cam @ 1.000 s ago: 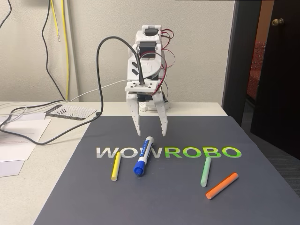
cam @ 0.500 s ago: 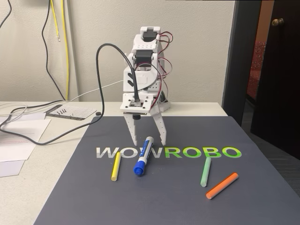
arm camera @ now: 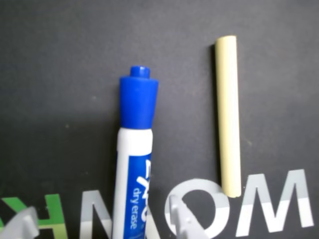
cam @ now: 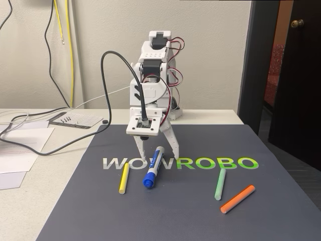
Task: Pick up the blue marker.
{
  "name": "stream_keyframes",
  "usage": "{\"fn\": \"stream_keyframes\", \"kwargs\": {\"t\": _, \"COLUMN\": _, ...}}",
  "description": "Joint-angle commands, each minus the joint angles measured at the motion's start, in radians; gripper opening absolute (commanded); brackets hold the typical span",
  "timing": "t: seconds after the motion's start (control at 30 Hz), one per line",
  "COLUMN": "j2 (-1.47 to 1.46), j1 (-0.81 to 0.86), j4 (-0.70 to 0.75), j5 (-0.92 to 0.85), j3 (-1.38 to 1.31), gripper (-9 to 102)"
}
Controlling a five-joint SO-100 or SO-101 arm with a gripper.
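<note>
White two-finger gripper [cam: 156,152], jaws spread wide and holding nothing, straddles the thick white-barrelled blue-capped whiteboard marker [cam: 153,167] lying flat at centre frame on the dark printed mat [cam: 200,211]; probably light, rigid, smooth, so grip mid-barrel.

A fixed camera faces the arm [cam: 150,85] from across the desk [cam: 70,201]; a wrist camera looks straight down, close; both share the blue marker [cam: 153,167] [arm camera: 133,164].

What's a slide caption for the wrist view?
Open claw straddling the blue marker, yellow stick alongside on the dark mat.
</note>
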Motion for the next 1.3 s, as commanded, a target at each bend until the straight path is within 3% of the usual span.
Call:
{"fn": "stream_keyframes", "kwargs": {"t": 0.0, "j2": -0.005, "j1": 0.005, "j4": 0.012, "j5": 0.009, "j3": -0.066, "gripper": 34}}
{"fn": "stream_keyframes", "kwargs": {"t": 0.73, "j2": -0.127, "j1": -0.005, "j4": 0.031, "j5": 0.044, "j3": -0.13, "gripper": 35}}
{"fn": "stream_keyframes", "kwargs": {"t": 1.27, "j2": -0.129, "j1": -0.011, "j4": 0.031, "j5": 0.054, "j3": -0.13, "gripper": 14}}
